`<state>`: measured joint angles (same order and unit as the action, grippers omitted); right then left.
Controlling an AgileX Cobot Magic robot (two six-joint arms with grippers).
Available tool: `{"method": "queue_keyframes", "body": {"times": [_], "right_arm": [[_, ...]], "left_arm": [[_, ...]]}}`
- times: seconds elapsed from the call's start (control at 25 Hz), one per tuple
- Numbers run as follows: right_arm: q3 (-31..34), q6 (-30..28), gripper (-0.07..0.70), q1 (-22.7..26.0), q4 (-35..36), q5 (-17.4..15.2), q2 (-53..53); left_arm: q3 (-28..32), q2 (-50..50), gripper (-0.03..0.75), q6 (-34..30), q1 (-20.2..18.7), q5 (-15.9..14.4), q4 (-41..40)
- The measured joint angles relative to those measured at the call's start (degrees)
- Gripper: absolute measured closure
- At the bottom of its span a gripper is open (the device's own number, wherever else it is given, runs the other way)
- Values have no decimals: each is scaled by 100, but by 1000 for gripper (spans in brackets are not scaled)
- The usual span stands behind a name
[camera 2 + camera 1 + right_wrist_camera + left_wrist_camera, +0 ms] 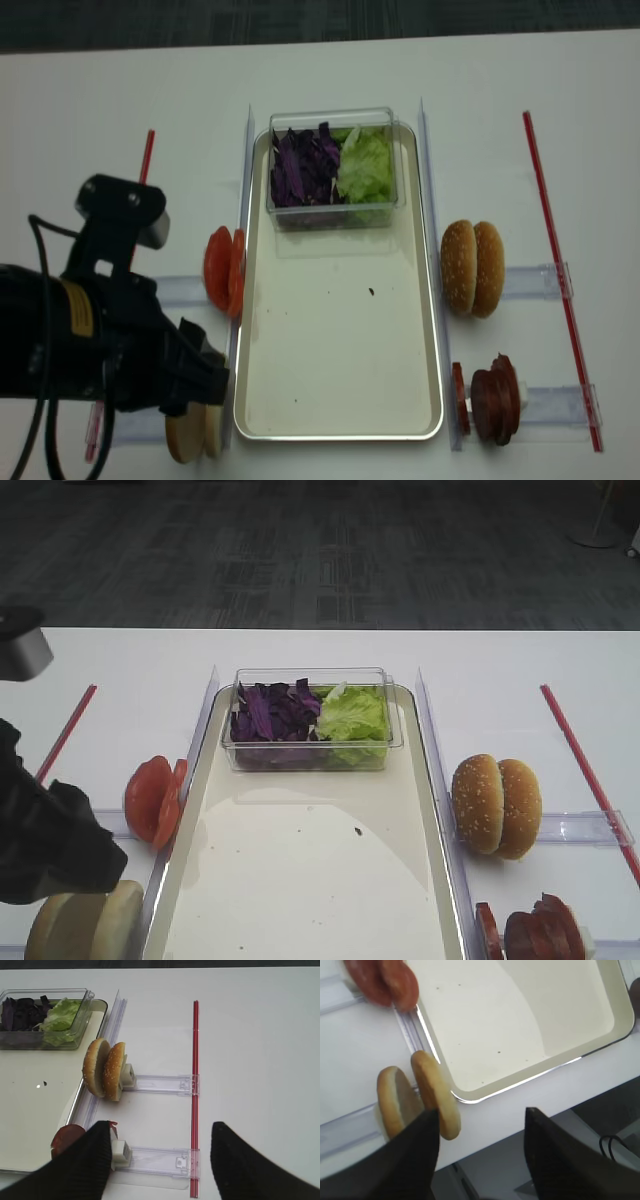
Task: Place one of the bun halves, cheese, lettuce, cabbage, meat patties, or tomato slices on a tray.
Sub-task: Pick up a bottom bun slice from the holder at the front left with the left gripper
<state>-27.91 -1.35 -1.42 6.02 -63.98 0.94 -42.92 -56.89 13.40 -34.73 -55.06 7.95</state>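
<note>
The cream tray (300, 880) lies in the middle, bare but for a clear tub holding purple cabbage (272, 712) and green lettuce (355, 715). Two bun halves (440, 1100) stand on edge off its near-left corner. My left gripper (481, 1111) hangs open just above them, its left finger (415, 1160) overlapping the buns and nothing between the jaws. Tomato slices (152, 798) stand left of the tray. Meat patties (65, 1137) stand at the near right, beside the left finger of my open, empty right gripper (161, 1125). Cheese is out of view.
Two sesame-seeded buns (497, 805) stand on edge right of the tray. Clear plastic holders (160, 1083) run out from each food stack. Red strips (585, 770) lie along both outer sides of the white table. The table's front edge (520, 1110) is right under my left gripper.
</note>
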Motion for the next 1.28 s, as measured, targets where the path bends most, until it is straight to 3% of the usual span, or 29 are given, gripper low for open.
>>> {"method": "queue_keyframes", "body": {"times": [0.28,0.68,1.28], "right_arm": [[0,0,168,0,0,0,0],[0,0,168,0,0,12,0],[0,0,168,0,0,12,0]], "left_arm": [[0,-808,352,1422,-848,111,-992],[0,-1582,353,3293,-1204,208,-1845],[-22,-2303,353,3602,-1204,436,-2058]]}}
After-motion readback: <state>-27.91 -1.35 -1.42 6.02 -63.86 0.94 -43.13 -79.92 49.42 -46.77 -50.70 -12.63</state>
